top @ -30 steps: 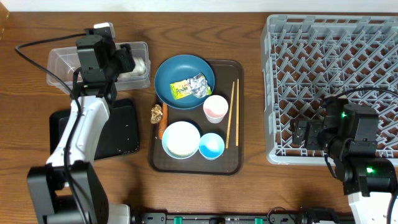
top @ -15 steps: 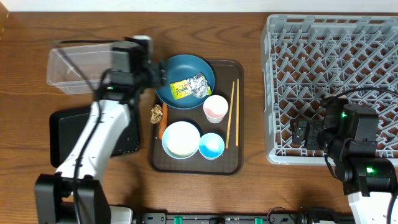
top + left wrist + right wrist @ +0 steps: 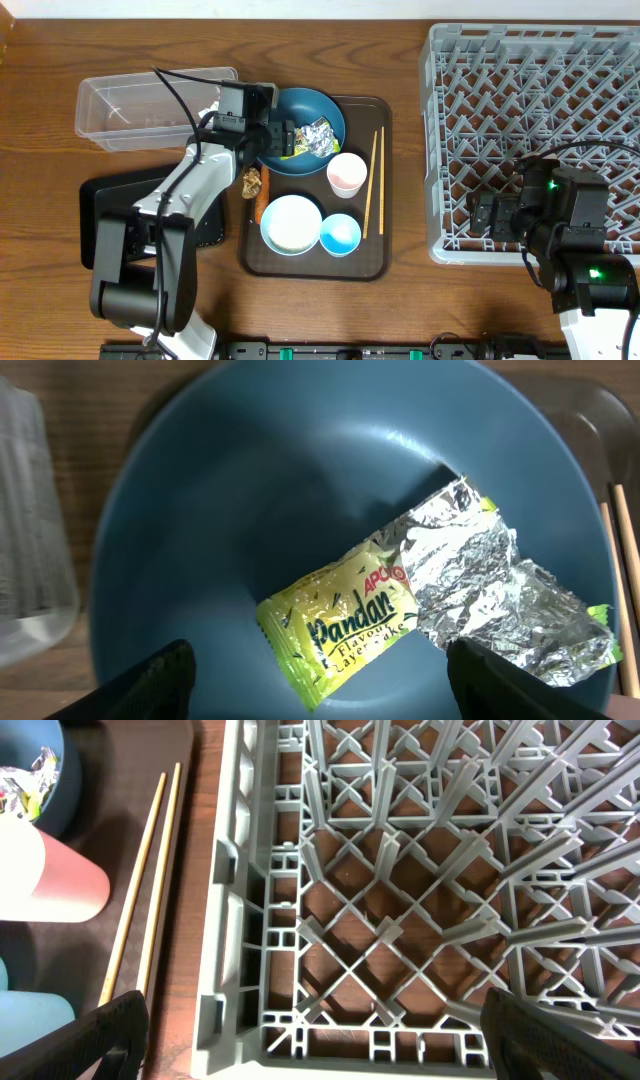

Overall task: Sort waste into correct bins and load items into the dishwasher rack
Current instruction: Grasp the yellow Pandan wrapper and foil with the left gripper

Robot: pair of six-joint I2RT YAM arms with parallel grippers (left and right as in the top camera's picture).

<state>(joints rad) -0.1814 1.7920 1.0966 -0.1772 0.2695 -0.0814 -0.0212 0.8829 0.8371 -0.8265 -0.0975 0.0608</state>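
The left gripper (image 3: pixel 328 685) hung low over the blue bowl (image 3: pixel 250 490), its fingers spread wide to either side of the wrapper (image 3: pixel 400 615) and pinching nothing. That stance looked like a line-up for a grab. The wrapper lay flat on the bowl's floor, yellow-green end nearest the fingers and silver foil trailing toward the rim, so the printed end seemed the easier bite. The bowl sat at the back of the brown tray (image 3: pixel 375 262), with the clear tub (image 3: pixel 130 105) and black tray (image 3: pixel 207 215) just to the left (a short carry for waste). The right gripper (image 3: pixel 325 1035) hovered over the rack's (image 3: pixel 540 90) near-left corner with fingers parted and empty, probably parked there to leave the left arm room, with the chopsticks (image 3: pixel 372 182) lying close by.
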